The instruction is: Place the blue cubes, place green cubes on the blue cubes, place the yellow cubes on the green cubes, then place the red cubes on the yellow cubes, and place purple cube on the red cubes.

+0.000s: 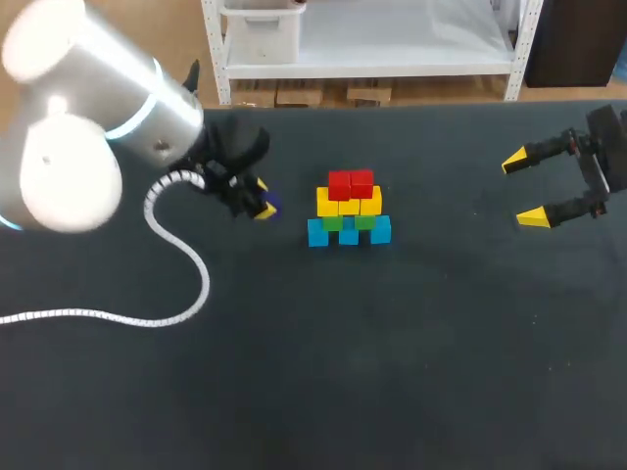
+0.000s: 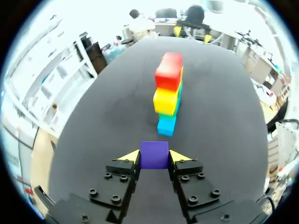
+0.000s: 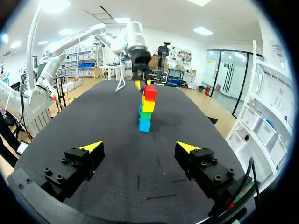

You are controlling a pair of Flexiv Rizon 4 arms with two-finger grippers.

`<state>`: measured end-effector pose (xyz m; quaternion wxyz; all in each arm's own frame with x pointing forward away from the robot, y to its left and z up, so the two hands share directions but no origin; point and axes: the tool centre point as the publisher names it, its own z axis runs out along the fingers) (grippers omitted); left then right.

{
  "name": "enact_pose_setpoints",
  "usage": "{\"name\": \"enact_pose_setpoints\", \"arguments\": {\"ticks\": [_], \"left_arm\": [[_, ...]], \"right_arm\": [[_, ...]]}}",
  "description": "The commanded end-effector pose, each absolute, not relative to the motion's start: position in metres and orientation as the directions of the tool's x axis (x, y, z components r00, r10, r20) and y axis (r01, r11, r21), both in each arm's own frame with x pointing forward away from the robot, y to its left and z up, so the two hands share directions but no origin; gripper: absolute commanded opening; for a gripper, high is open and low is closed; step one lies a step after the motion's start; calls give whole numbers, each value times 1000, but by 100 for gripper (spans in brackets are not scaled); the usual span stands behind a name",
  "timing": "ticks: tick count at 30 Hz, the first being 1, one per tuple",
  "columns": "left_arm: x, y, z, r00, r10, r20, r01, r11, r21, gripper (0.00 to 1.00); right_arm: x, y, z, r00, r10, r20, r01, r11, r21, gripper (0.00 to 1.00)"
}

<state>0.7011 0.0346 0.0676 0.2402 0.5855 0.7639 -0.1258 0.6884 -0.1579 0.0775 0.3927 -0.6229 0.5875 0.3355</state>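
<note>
Purple cube (image 2: 154, 155): we have it between our left gripper's (image 2: 154, 156) yellow tips, one tip on each opposite side face. It sits left of the stack, toward the table's (image 1: 313, 372) far edge. It has cleared the surface.
Left gripper: closed on the purple cube, and the hold looks square and centred.
Right gripper (image 1: 526, 188): fingers spread wide with nothing between them, near the table's right edge and well apart from the stack.
Stack: it stands mid-table toward the far edge. The blue cubes (image 1: 348, 232) are at the bottom, then the green cubes (image 1: 348, 222), the yellow cubes (image 1: 349, 204) and two red cubes (image 1: 351, 183) side by side on top.
Handling: we judge the cube light, rigid and not fragile. Its smooth painted faces could slip, so flat opposite faces are the right place to hold it.
Materials and shapes: the blocks are small, sharp-edged and solid in colour, with a slight sheen; they look like wood or plastic. The table has a dark matte cover.
Risk: the stack is narrow from the side and loosely laid, so we judge that a nudge while setting the cube across the red pair could topple it.
</note>
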Motion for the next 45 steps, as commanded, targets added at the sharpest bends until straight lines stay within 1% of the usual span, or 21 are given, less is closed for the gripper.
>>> {"name": "enact_pose_setpoints", "arguments": {"ticks": [1, 5, 9, 20, 32, 45], "left_arm": [[706, 38, 116, -129, 844, -520, 980, 189, 65, 0], [716, 22, 137, -44, 849, -527, 992, 100, 77, 0], [726, 3, 151, 8, 835, -550, 994, 53, 96, 0], [730, -47, 142, 90, 817, -570, 996, -63, 67, 0], [725, -75, 137, 101, 804, -585, 995, -84, 56, 0], [714, -82, 128, 75, 809, -583, 997, -68, 34, 0]], "right_arm": [[689, -158, 77, 85, -468, -880, -995, -2, -95, 100], [689, -158, 77, 85, -468, -880, -995, -2, -95, 100], [689, -158, 77, 85, -468, -880, -995, -2, -95, 100], [689, -158, 77, 85, -468, -880, -995, -2, -95, 100], [689, -158, 77, 85, -468, -880, -995, -2, -95, 100], [689, -158, 77, 85, -468, -880, -995, -2, -95, 100]]}}
